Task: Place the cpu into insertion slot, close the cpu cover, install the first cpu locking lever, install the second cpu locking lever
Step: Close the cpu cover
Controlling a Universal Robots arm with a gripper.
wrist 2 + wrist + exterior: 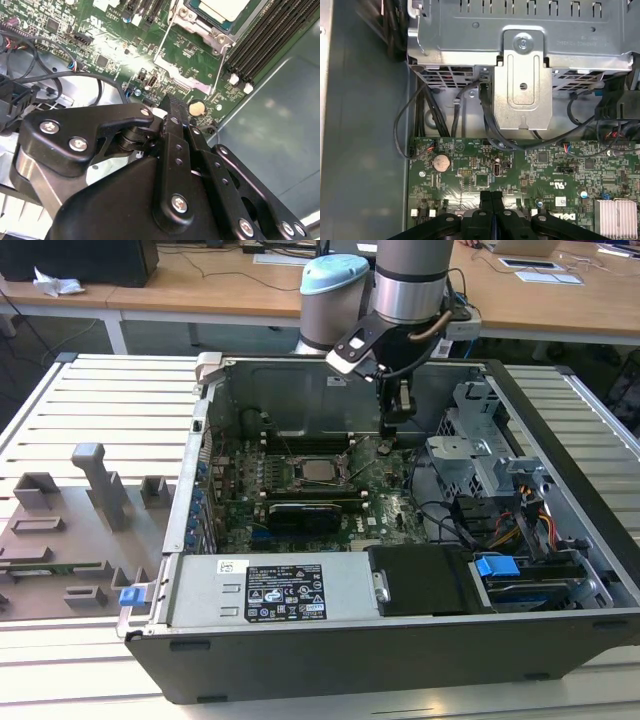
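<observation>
Gripper [491,195]: fingers pressed together, empty, above motherboard [545,170] | cpu [321,472] lay in insertion slot [296,476] | judged light, rigid, fragile; best held by opposite edges.

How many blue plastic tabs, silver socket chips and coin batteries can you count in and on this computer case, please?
Blue plastic tabs: 2
Silver socket chip: 1
Coin battery: 1
Total: 4

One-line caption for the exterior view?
Black end effector hangs inside the open dark computer case, to the exterior view's right of the silvery square cpu.
</observation>
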